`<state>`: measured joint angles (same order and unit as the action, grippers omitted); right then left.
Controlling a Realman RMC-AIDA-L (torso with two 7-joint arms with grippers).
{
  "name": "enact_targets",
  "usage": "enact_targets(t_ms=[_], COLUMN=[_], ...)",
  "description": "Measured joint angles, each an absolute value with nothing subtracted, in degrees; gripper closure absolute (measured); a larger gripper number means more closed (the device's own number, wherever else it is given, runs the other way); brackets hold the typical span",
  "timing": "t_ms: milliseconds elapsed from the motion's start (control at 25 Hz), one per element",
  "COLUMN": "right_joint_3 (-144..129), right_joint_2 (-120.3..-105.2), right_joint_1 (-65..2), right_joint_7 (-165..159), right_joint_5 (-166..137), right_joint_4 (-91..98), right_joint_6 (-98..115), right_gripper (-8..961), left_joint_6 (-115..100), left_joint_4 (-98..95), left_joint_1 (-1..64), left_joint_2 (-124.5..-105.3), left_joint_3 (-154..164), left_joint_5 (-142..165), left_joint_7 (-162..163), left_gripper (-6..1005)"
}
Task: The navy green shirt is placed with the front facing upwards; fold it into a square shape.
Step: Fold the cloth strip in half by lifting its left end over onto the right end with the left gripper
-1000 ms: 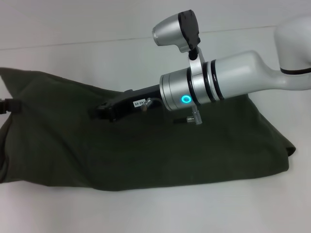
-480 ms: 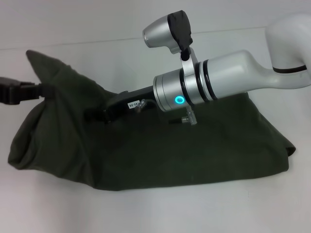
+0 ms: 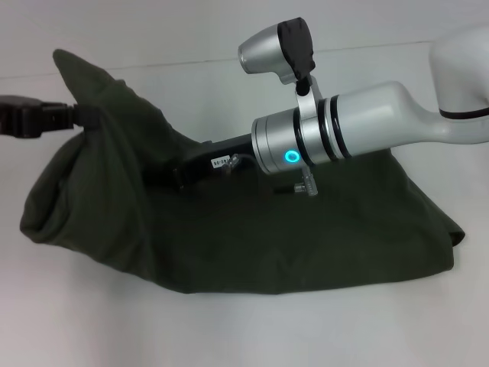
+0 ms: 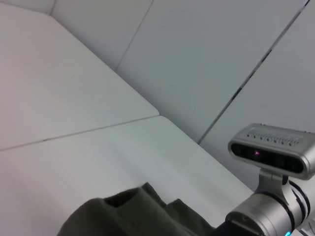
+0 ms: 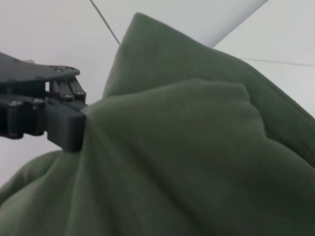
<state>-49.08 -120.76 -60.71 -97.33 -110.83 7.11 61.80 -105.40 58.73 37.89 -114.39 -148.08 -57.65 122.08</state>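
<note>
The shirt (image 3: 306, 229) lies on the white table (image 3: 92, 329) already folded into a long band. Its left end is clamped and lifted by the left gripper (image 3: 80, 116). Whether the right gripper (image 3: 179, 174), at mid-shirt, is closed cannot be told. The last crosswise fold is judged unfinished.

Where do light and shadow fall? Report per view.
Head view: the navy green shirt reads near-black, soft shadow on the table along its near edge, a teal ring glows behind the right gripper. Right wrist view: even light on cloth pinched by the left gripper. Left wrist view: no hard shadows.
</note>
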Motion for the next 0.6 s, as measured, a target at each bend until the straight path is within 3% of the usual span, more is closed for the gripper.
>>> enact_targets(t_ms=[600], right_joint_3=[-49.57], right_joint_2=[-121.43], right_joint_1=[-63.66], right_joint_7=[-97.3], right_joint_5=[-110.83], right_joint_4=[5.53], right_joint_6=[60.01], right_gripper=[949], left_joint_6=[-106.26], left_joint_4=[61.15], left_joint_1=[37.68], left_joint_2=[-114.22], left_joint_3=[-148.71], left_joint_5=[-58.54], left_joint_7=[122.93], left_gripper=[980])
